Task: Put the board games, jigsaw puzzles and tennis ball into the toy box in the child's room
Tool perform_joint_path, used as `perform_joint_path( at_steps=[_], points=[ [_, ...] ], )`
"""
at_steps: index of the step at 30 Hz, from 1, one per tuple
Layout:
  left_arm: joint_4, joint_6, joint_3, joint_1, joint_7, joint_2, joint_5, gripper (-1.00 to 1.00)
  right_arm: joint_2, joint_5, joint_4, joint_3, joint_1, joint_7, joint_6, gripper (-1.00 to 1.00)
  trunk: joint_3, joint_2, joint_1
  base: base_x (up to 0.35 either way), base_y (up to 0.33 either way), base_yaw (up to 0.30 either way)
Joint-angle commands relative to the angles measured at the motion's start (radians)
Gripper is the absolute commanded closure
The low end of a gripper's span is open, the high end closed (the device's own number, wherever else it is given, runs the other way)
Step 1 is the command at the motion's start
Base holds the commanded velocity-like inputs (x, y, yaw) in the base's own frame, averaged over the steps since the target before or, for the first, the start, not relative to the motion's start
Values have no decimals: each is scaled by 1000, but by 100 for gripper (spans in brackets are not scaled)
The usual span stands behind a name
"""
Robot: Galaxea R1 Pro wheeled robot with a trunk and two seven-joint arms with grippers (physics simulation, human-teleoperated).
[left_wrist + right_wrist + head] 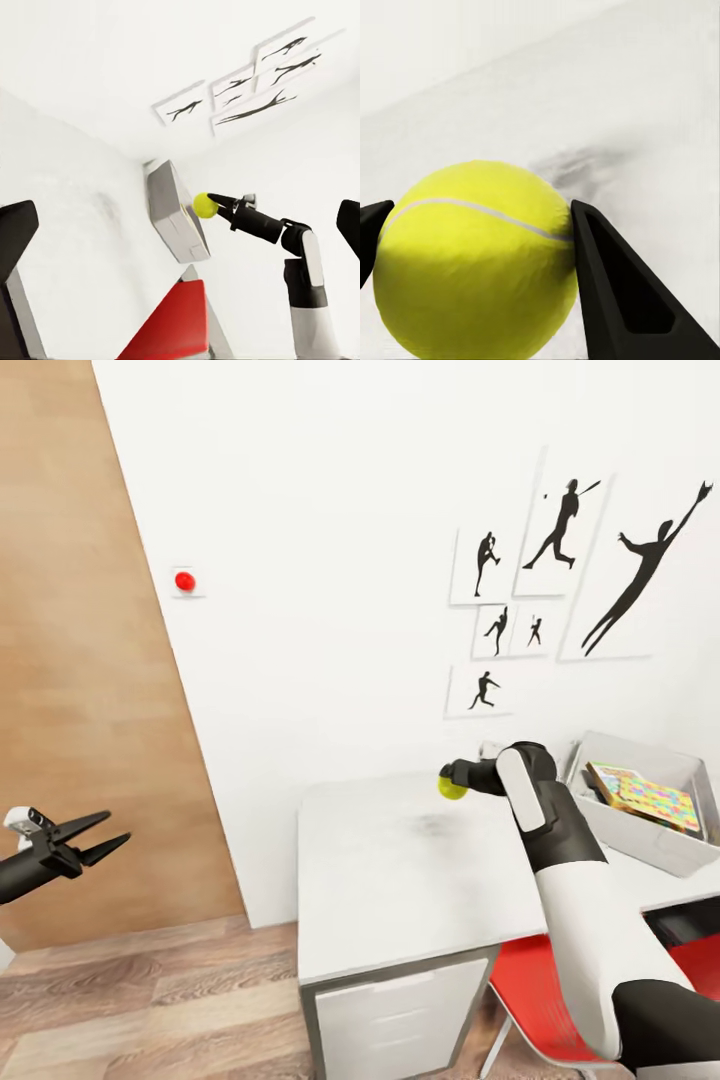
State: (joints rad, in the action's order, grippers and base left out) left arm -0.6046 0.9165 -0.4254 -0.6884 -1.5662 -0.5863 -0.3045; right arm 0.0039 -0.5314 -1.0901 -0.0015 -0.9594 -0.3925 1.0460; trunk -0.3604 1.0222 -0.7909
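Observation:
The tennis ball (451, 788) (204, 205) (472, 262), small and yellow-green, is held a little above the table (400, 880), its shadow on the pale top below. My right gripper (449, 779) (212, 202) is shut on it, with a black finger on each side in the right wrist view. At the table's far right end stands the light grey toy box (640, 842) (176, 217), to the right of the ball. Inside it lies a jigsaw puzzle (660, 800) on top of other flat colourful items. My left gripper (116, 829) hangs open over the floor, far left of the table.
A red chair (540, 1000) is tucked under the table below my right arm. White drawers (400, 1010) front the table's near end. Black baseball-player prints (560, 540) and a red dot (185, 581) hang on the white wall. A brown wooden door (80, 660) stands at left.

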Motion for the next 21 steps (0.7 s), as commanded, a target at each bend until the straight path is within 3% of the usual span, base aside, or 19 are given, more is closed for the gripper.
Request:
perform_joint_path(
  at_steps=[1, 6, 10, 15, 18, 21],
  points=[
    [-14, 10, 0, 0, -5, 0, 3, -100, -7, -29, 0, 0, -1, -14, 1, 100, -2, 1, 0, 72, -201, -261],
    [-120, 25, 1, 0, -5, 1, 3, -100, -35, -79, -1, 0, -2, -14, 1, 100, -6, 1, 0, 25, -73, -249],
    [-248, 97, 13, -9, -5, 6, 6, -100, -43, -86, -1, 0, -12, -15, 1, 100, -10, 1, 0, 4, -11, -225],
    [-523, 130, 174, -46, -5, 43, 8, -100, -46, -88, 2, 0, -34, -16, 1, 100, -16, 1, 0, 1, -2, -200],
    [-596, 131, 273, -84, -5, 101, 25, -100, -52, -87, 4, 2, -54, -17, 1, 100, -20, 1, 0, 0, 0, -188],
    [-616, 131, 314, -108, 23, 148, 74, -100, -78, -88, 2, 1, -59, -17, 1, 100, -23, 1, 0, 0, 0, -186]
  ],
)
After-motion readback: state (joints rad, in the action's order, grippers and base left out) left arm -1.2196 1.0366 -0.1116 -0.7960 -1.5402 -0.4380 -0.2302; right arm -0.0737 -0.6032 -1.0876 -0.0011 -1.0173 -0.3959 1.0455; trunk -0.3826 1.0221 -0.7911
